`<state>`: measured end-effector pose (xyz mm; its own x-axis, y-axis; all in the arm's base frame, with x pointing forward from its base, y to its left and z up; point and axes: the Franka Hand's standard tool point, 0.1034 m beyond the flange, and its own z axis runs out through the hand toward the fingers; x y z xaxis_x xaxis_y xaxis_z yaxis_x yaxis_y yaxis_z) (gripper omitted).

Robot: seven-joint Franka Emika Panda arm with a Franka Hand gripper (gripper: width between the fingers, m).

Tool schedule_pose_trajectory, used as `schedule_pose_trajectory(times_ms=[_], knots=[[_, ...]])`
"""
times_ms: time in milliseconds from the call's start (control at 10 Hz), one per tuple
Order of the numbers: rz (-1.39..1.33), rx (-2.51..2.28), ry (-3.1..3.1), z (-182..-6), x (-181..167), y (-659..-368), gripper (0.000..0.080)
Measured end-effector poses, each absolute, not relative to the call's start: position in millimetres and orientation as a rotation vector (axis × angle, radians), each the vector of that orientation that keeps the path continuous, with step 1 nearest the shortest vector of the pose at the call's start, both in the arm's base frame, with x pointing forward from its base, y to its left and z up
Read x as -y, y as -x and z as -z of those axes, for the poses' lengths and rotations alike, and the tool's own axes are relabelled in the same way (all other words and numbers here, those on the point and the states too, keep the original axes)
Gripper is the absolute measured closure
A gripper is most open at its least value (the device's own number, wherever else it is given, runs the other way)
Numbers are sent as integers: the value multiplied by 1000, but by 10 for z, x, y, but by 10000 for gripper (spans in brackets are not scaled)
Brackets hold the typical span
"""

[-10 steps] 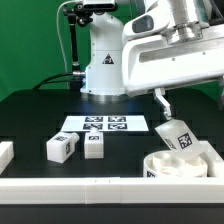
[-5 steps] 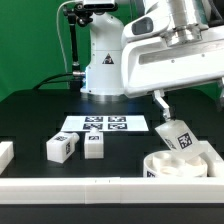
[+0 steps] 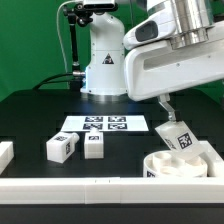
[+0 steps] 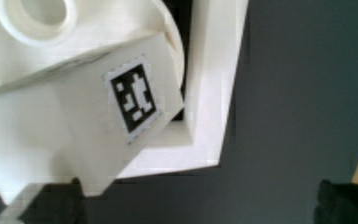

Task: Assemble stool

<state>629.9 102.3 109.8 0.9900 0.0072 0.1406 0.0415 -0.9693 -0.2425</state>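
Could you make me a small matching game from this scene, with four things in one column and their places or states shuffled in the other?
Things:
1 marker board
2 seat
3 hand
4 two loose legs

Places or states:
A open, above the seat
B side by side on the black table
C flat, mid-table
D round, at the exterior view's right

Pairs: 1-C, 2-D, 3-A, 4-B
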Motion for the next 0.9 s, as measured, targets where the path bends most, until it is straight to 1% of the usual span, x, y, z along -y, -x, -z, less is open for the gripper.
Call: schedule_pose_trajectory(times_ms=[100,300,600,900], knots=[[107,24,2876,-1102,-1048,-6271,150],[10,34,2867,-1109,-1085,-6247,150],[50,122,2871,-1130,-1077,-6288,150],[148,544,2867,-1175,-1059,-6361,150]])
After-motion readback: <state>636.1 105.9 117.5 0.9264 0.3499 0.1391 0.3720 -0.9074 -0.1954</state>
